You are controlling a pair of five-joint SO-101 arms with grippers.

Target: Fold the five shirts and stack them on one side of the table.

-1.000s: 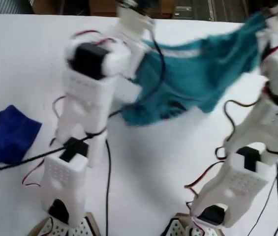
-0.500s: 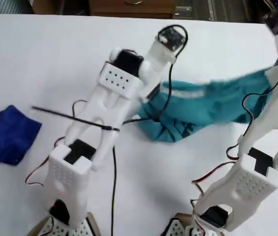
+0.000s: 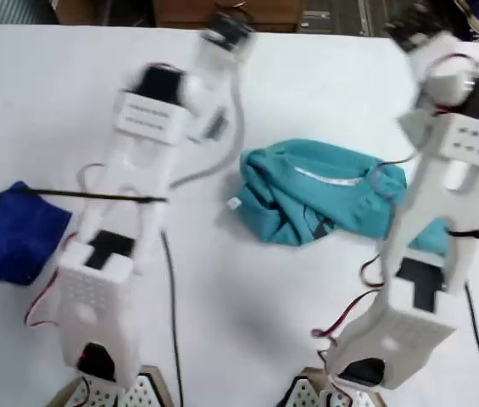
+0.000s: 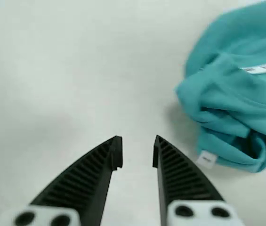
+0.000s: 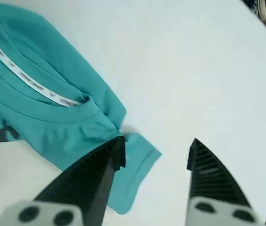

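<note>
A teal shirt (image 3: 315, 195) lies crumpled in a heap at the middle of the white table (image 3: 44, 102), collar tape up. My left gripper (image 4: 136, 151) is open over bare table, with the teal shirt (image 4: 236, 108) a short way off to its side. In the high view the left gripper (image 3: 226, 30) is near the table's far edge. My right gripper (image 5: 155, 153) is open too, and a loose edge of the teal shirt (image 5: 43, 103) lies beside one finger. It hangs near the far edge in the high view as the right gripper (image 3: 413, 30). A blue shirt (image 3: 10, 233) lies bunched at the left edge.
Both arm bases (image 3: 103, 373) stand at the table's front edge, with cables (image 3: 167, 280) trailing over the cloth-free middle. Dark furniture (image 3: 222, 10) runs behind the far edge.
The teal shirt hung stretched between both grippers above the table; both have let go and it has dropped into a heap. Both arms still reach toward the far edge.
</note>
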